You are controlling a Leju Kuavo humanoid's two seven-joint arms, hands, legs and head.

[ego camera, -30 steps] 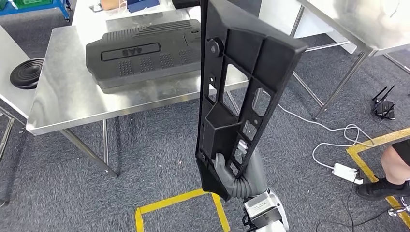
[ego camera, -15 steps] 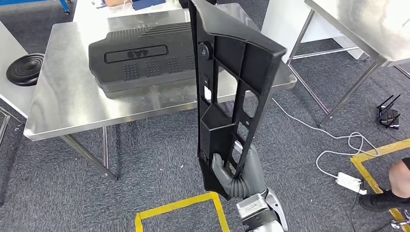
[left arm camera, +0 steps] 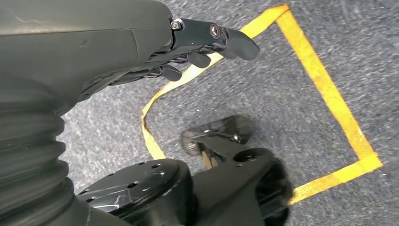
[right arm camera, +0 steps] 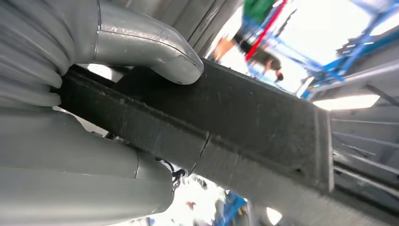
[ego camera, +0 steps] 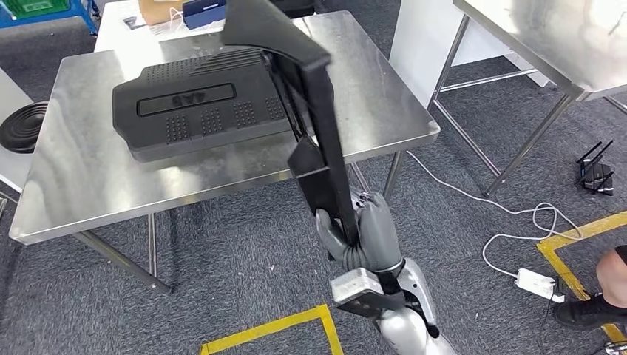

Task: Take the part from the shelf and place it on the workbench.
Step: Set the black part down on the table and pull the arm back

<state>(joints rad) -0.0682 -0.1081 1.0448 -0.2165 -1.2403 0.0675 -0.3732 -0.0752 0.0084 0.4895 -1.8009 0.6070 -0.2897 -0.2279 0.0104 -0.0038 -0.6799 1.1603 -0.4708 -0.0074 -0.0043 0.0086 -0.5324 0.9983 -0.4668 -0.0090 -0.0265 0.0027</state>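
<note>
Our right hand [ego camera: 366, 237] grips the lower end of the long black plastic part [ego camera: 310, 111], which stands nearly upright and edge-on over the near edge of the steel workbench [ego camera: 89, 185], its upper end cut off at the picture's top and hiding part of the ribbed black cover [ego camera: 192, 111] lying there. Our left hand [left arm camera: 188, 52] hangs over grey carpet [ego camera: 222, 259] marked with yellow tape [left arm camera: 324, 84], fingers loosely bent and holding nothing. To the right we see a white cable [ego camera: 510, 222], and a person's shoe [ego camera: 588, 310].

Grey carpet floor [ego camera: 222, 251] with yellow tape lines [ego camera: 281, 325]. Steel table [ego camera: 66, 185] ahead, second steel table [ego camera: 547, 37] off to the side, white cable [ego camera: 510, 214] running to a power strip [ego camera: 536, 281]. Blue frame [ego camera: 44, 13] at far edge.
</note>
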